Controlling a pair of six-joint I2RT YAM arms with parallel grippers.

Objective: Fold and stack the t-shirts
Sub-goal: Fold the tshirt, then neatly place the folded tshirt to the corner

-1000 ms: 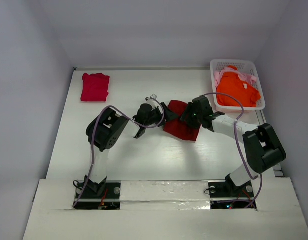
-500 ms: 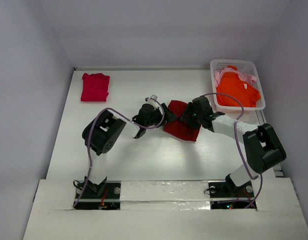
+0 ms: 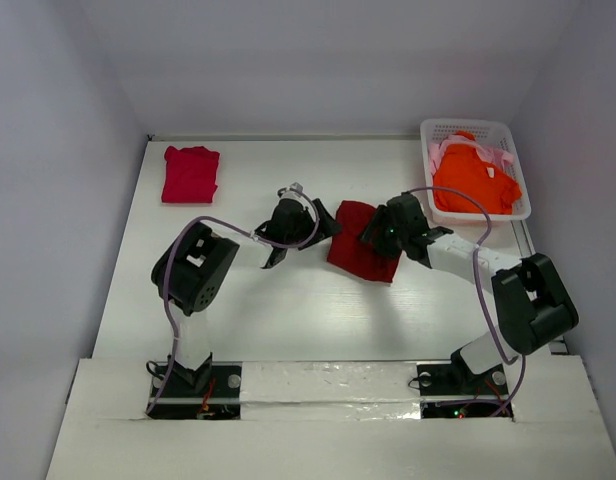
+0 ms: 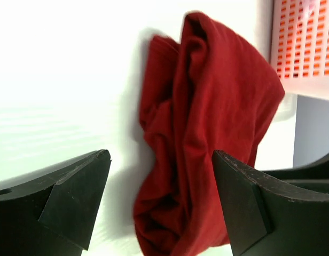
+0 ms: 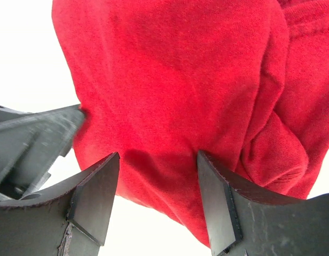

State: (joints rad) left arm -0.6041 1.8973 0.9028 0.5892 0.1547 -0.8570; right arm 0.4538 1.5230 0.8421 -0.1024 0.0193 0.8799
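- Our left gripper had drawn back a little, jaws wide and empty; the dark red shirt lay bunched just ahead of it.
- Our right gripper hung over that shirt, jaws apart, gripping nothing.
- We judged the fold unfinished, needing a fresh grasp.

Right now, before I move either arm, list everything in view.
dark red cloth t-shirt: one, dark red, bunched mid-table
crimson-pink folded t-shirt: one, crimson-pink, far left
white plastic lattice basket: one, white, far right
bright orange t-shirt: one, orange, inside basket
pale pink t-shirt: one, pale pink, inside basket, far edge
white table: one, white, beneath everything
left gripper: one, black, open, left of dark red shirt
right gripper: one, black, open, over dark red shirt
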